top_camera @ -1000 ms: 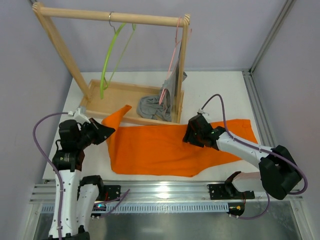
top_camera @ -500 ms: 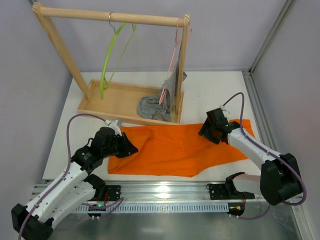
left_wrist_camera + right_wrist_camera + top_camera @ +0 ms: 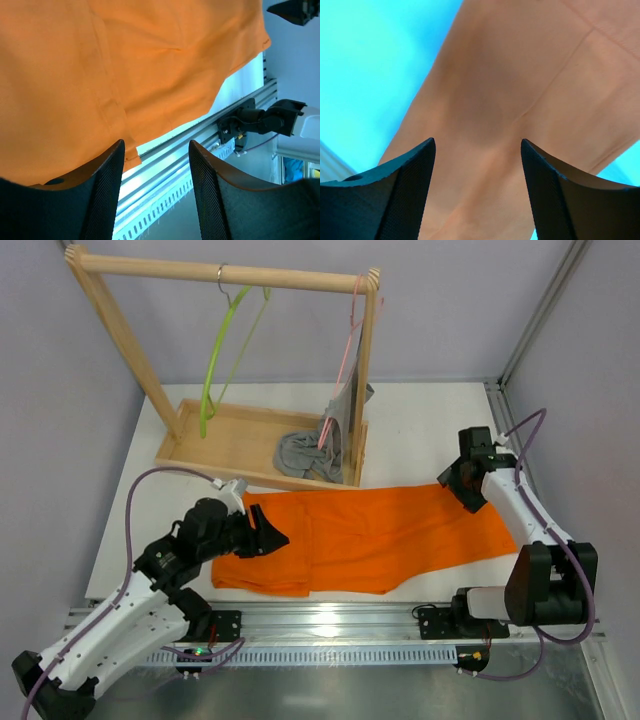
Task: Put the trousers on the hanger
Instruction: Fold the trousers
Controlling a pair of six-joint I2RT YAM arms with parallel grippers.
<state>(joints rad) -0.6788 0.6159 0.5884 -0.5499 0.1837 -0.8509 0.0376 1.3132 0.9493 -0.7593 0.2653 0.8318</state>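
Two things are looking different from half a second back. Up top, the left gripper (image 3: 274, 538) is now sitting a bit further right over the near-left end of the trousers (image 3: 400, 535). That end is lying doubled over itself, with a fold edge showing where it was held up before. The right gripper (image 3: 462, 488) is sitting further right and further back too, at the far right corner of the cloth.

The trousers are still lying spread on the table (image 3: 430, 425), just in front of the wooden rack (image 3: 225, 275). The hanger (image 3: 213, 365) is hanging from the rack's top bar, well apart from them.

The wrist cams are giving what the top view isn't. The left gripper (image 3: 156, 145) is showing its fingers spread with nothing pinched, the trousers (image 3: 100, 60) beyond the tips and the metal rail (image 3: 175, 160) past their edge. The right gripper (image 3: 477, 142) is spread wide as well, hovering over the trousers (image 3: 520, 90) where a seam is running across. Only the top view is showing the pink hanger (image 3: 349, 340) with the grey garment (image 3: 305, 452).
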